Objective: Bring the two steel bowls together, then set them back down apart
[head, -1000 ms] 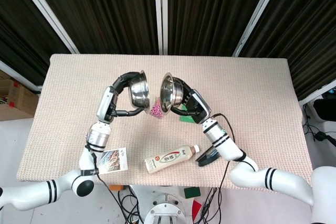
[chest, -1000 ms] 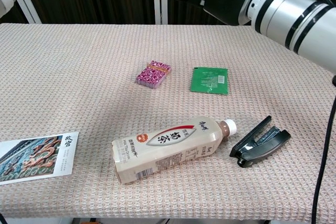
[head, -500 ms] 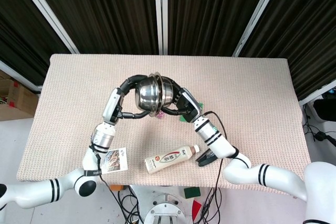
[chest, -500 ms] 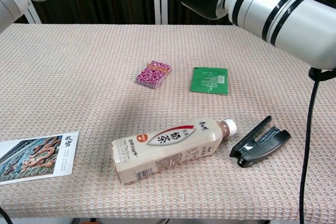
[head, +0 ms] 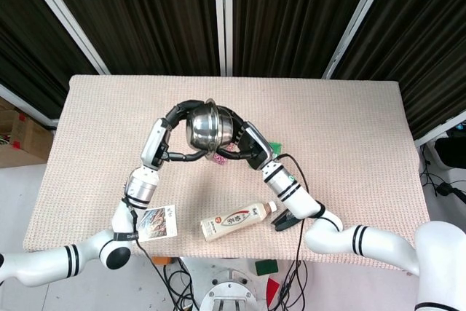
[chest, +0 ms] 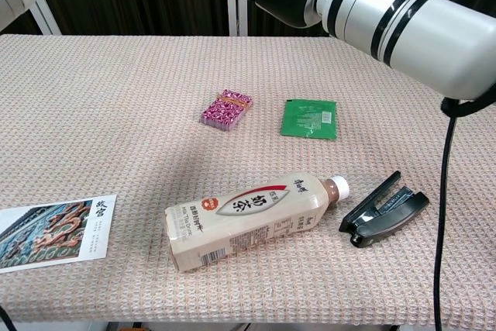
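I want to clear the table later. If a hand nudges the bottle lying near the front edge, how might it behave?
The bottle lies on a flat side, so a nudge across its body would more likely slide it than roll it. It looks full of milky drink, likely heavy for its size. Its smooth label may slip in fingers.

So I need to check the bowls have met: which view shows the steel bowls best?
The head view: the two steel bowls show joined rim to rim, held up between the left hand and right hand. The chest view cuts them off at its top edge.
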`<move>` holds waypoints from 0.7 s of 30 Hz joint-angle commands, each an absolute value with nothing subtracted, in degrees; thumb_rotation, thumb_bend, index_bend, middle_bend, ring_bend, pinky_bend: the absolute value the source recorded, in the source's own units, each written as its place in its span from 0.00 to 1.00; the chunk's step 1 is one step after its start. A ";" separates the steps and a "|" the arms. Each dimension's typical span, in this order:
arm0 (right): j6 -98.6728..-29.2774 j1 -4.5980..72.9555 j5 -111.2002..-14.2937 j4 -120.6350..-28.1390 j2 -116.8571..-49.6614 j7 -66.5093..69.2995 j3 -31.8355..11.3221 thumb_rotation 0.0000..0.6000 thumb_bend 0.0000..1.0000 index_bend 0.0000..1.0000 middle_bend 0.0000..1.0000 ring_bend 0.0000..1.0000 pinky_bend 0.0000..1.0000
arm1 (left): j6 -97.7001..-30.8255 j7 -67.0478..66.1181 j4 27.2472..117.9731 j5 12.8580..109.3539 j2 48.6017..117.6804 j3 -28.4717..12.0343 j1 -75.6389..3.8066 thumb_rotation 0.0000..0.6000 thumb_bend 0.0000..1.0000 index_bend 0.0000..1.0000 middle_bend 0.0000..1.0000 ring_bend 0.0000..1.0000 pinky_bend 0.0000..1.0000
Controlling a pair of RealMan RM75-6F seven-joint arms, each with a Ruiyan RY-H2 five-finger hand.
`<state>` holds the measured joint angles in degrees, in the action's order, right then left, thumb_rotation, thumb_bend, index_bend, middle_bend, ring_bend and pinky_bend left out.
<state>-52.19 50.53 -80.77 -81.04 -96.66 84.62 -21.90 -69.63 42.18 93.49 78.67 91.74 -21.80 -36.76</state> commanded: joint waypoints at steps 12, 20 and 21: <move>-51.87 50.34 -79.89 -81.38 -96.47 84.20 -21.77 1.00 0.39 0.67 0.51 0.45 0.43 | -70.29 43.19 94.17 78.94 90.67 -21.79 -36.65 1.00 0.19 0.52 0.56 0.50 0.64; -53.09 49.45 -78.82 -81.11 -96.06 84.20 -22.19 1.00 0.39 0.67 0.51 0.45 0.43 | -71.86 43.68 93.95 78.79 90.10 -22.04 -36.01 1.00 0.19 0.52 0.56 0.50 0.64; -53.36 49.03 -78.58 -81.07 -95.76 84.55 -22.28 1.00 0.39 0.67 0.51 0.45 0.43 | -72.13 43.98 94.01 78.68 89.77 -22.04 -35.68 1.00 0.19 0.52 0.56 0.50 0.64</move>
<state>-52.96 49.50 -78.98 -81.15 -96.13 84.14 -22.15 -71.83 43.65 93.94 78.83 90.13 -22.03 -36.04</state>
